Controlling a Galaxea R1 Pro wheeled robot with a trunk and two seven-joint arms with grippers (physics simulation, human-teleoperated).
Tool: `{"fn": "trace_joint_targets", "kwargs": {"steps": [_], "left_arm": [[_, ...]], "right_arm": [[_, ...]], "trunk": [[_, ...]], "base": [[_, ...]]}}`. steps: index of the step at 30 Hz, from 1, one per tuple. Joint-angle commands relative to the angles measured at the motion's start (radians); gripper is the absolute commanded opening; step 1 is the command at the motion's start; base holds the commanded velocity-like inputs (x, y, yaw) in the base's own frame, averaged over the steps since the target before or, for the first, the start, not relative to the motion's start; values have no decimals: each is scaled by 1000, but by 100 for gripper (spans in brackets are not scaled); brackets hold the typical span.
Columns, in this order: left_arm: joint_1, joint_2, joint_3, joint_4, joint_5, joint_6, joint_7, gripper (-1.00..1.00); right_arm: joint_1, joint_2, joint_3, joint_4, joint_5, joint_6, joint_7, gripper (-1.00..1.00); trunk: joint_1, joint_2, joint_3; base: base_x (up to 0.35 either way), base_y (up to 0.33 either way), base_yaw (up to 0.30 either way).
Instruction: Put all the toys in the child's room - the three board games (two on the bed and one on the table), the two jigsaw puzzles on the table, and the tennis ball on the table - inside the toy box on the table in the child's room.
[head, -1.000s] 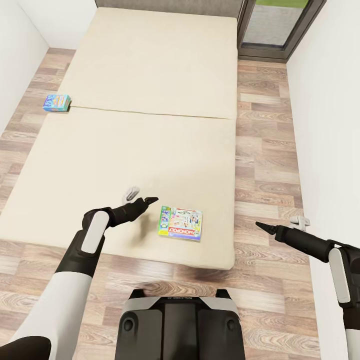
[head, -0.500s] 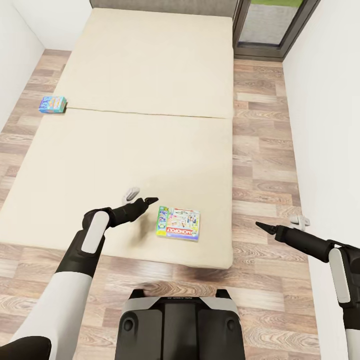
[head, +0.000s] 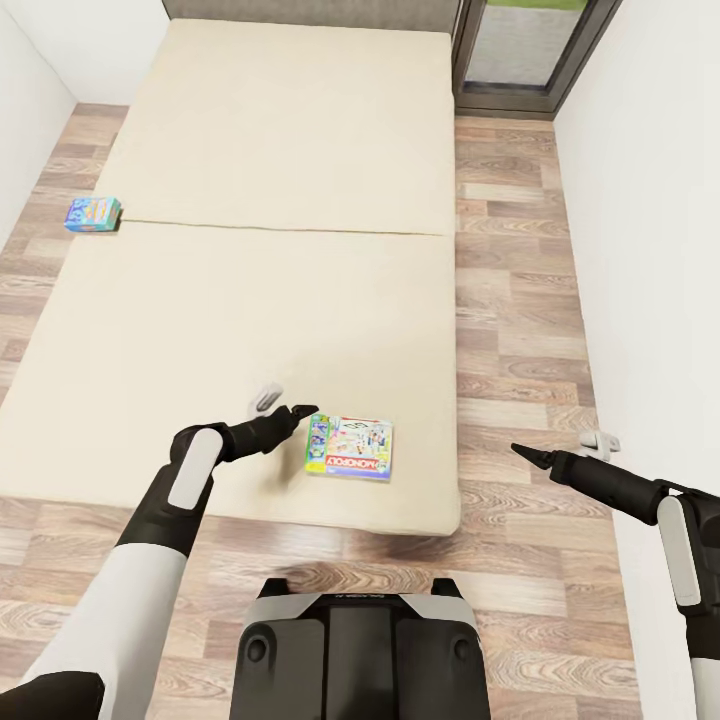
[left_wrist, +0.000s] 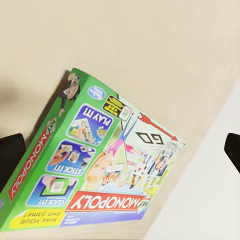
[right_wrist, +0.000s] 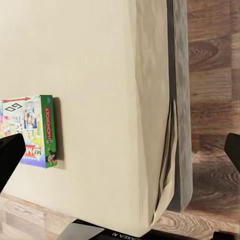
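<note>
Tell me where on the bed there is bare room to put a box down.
Most of the bed is bare: the whole far half up to the headboard, and the wide middle between the blue game box at its left edge and the Monopoly box. It is crowded only near the close edge, where the left hand is almost at the Monopoly box.

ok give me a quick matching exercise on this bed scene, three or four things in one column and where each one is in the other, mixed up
Things:
1. Monopoly box
2. blue game box
3. left gripper
4. right gripper

Places:
A. at the bed's far left edge, beside the mattress seam
B. over the wooden floor, right of the bed
C. lying flat near the bed's front edge
D. above the mattress, just left of the Monopoly box

Pairs: 1-C, 2-A, 3-D, 4-B
</note>
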Motion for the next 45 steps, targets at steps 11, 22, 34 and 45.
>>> {"fn": "trace_joint_targets", "kwargs": {"steps": [11,22,34,45], "left_arm": [[0,-1,2,33,3,6,0,100],[0,-2,1,60,3,6,0,100],[0,-2,1,67,3,6,0,100],[0,-2,0,89,3,6,-1,100]], "right_arm": [[-1,0,-1,0,0,5,4,100],[-1,0,-1,0,0,5,4,100],[-1,0,0,0,0,5,4,100],[-1,0,0,0,0,5,4,100]], "trunk": [[0,-1,-1],[0,-1,-1],[0,-1,-1],[0,-1,-1]], "base": [[0,0,-12],[0,0,-3],[0,0,-2],[0,0,-141]]}}
